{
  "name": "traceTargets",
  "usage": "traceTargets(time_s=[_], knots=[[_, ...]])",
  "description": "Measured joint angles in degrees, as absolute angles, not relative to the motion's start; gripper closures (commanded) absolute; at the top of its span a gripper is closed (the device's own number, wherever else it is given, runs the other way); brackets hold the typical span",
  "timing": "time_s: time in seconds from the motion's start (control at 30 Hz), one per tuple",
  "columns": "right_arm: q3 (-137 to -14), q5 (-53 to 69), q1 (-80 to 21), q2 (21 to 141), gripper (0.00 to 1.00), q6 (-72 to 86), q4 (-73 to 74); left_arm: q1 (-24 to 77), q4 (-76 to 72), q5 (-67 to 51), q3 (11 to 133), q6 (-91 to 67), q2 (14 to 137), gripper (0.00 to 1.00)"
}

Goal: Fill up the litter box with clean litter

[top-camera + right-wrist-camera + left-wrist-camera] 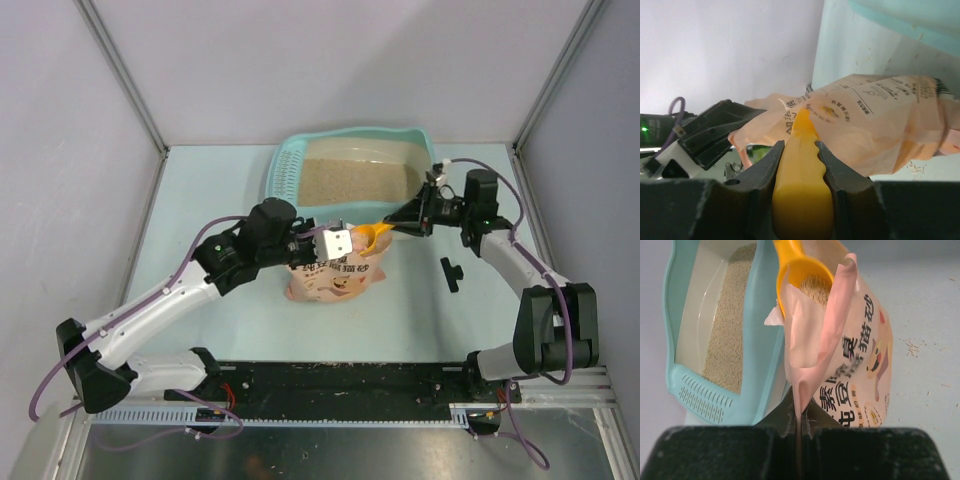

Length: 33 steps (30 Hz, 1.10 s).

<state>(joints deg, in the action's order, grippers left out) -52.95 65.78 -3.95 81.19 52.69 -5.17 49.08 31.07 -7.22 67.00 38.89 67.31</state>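
1. Top external view: you'll find the litter box [345,137] at the far middle of the desk [220,200], with its slotted grid end to the left.
2. The clean litter [360,180] lies as a beige bed across the floor of the box, and a paler bare strip shows along the far wall.
3. A pink bag [335,270] stands just in front of the box's near wall, between your two arms.
4. Left wrist view: your left jaws are pinched tight on the bag's [855,355] open top edge, holding its mouth up beside the box [760,340].
5. An orange scoop [800,265] sits in the bag's mouth, and its bowl carries some litter [815,286].
6. Right wrist view: your right jaws are clamped on the scoop's handle [802,190], one finger on each side. The bag [875,130] lies ahead, and the box wall [880,50] rises behind it.
7. A few stray granules [912,347] lie on the desk to the right of the bag.
8. A small black part [452,272] lies on the desk near the right arm, apart from the bag.
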Motion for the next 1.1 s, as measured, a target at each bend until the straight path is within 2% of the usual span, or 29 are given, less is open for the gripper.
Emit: traceTargets(time_s=[0.13,0.3,0.43,0.6,1.1], knots=[[-52.82,65.01,-7.49,81.43,1.0,51.75,-4.73,50.04,31.57,-7.2,67.02,39.51,66.89,0.99],[-52.16,65.19,-2.87,78.87,1.0,48.1,1.37,50.19,32.08,-7.03,67.02,40.05,65.6,1.0],[-50.02,64.58,-5.63,79.24,1.0,50.43,-2.9,50.19,33.08,-7.03,67.02,40.03,65.58,1.0],[-50.04,67.61,-1.21,79.75,1.0,50.59,-1.69,50.24,32.71,-6.92,67.02,40.01,65.6,0.99],[-50.04,72.38,3.79,81.14,1.0,58.57,-9.06,50.39,31.16,-5.74,67.02,43.16,66.19,0.99]])
